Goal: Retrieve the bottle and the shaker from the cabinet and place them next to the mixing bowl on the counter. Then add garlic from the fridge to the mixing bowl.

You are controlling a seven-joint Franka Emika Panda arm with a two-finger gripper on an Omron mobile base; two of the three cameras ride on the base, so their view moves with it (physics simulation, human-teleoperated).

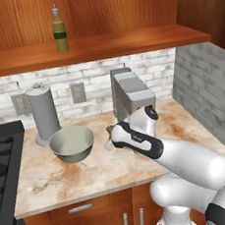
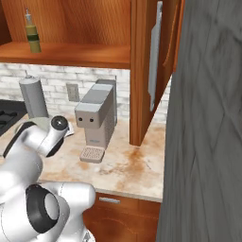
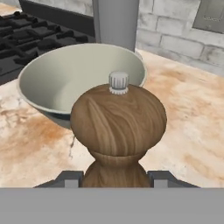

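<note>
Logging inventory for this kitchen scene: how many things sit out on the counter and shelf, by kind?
Bottle: 1
Shaker: 1
Bowl: 1
Towel roll: 1
Coffee machine: 1
Total: 5

Grey coffee machine (image 1: 132, 95) at back of marble tabletop (image 1: 67, 179), grey paper towel holder (image 1: 44, 115) beside black stove (image 1: 4, 166), 2 wall outlets (image 1: 77, 92).

This is a home kitchen: a marble-look counter (image 1: 92, 173) over wooden cabinets, a white brick backsplash (image 1: 91, 82) with outlets, a black gas stove (image 1: 3, 156) at the left, a coffee machine (image 1: 132, 95) by the wall, and a wooden shelf (image 1: 97, 47) above.
</note>
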